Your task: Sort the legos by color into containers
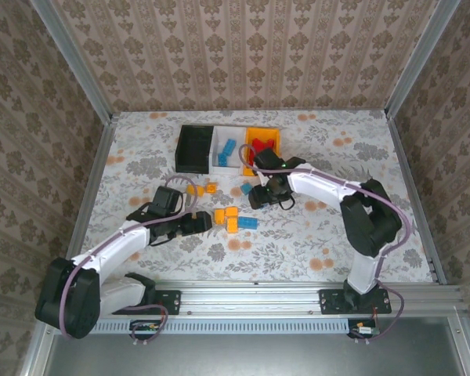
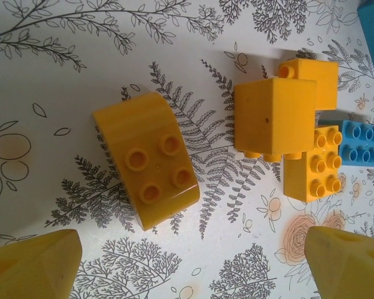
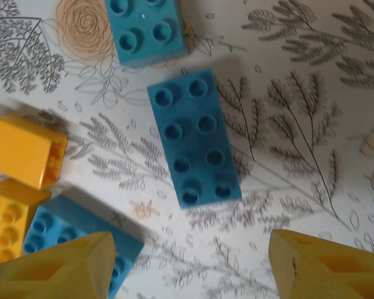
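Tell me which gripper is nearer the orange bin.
Right. The right gripper is just nearside of the orange bin; the left gripper is farther off, by the yellow bricks.

No writing, number or brand can be read — not on the legos (image 2: 146,168), nor the containers (image 1: 194,149).

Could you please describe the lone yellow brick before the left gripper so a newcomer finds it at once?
On the flower-patterned table, look ahead of the open left gripper. The yellow brick lies alone, with a cluster of yellow and blue bricks to its right in the wrist view. Unlike those square-edged neighbours, it has one rounded side.
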You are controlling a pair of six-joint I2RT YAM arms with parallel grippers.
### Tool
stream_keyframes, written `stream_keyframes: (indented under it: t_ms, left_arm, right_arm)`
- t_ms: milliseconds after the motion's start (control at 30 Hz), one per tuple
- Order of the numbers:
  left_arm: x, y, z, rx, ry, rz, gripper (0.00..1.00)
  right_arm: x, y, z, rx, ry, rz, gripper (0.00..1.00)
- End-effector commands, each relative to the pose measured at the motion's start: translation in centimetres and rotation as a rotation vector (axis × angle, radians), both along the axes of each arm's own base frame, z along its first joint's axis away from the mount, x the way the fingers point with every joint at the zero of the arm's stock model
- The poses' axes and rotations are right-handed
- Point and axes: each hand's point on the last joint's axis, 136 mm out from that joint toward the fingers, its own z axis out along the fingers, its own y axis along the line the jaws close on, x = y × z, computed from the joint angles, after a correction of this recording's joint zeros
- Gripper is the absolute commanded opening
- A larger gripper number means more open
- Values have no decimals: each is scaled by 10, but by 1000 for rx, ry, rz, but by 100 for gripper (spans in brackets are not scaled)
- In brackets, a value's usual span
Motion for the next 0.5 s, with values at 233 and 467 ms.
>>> stream_keyframes:
  t_ms: [233,467]
  left_arm:
    - [-2,14,10,-57,-25,50,96]
    - [0,19,10,-77,-27,60,96]
  right_arm:
    - [24,3,-27,-145,9,40,68]
    - [25,9,-38,-177,22,57,57]
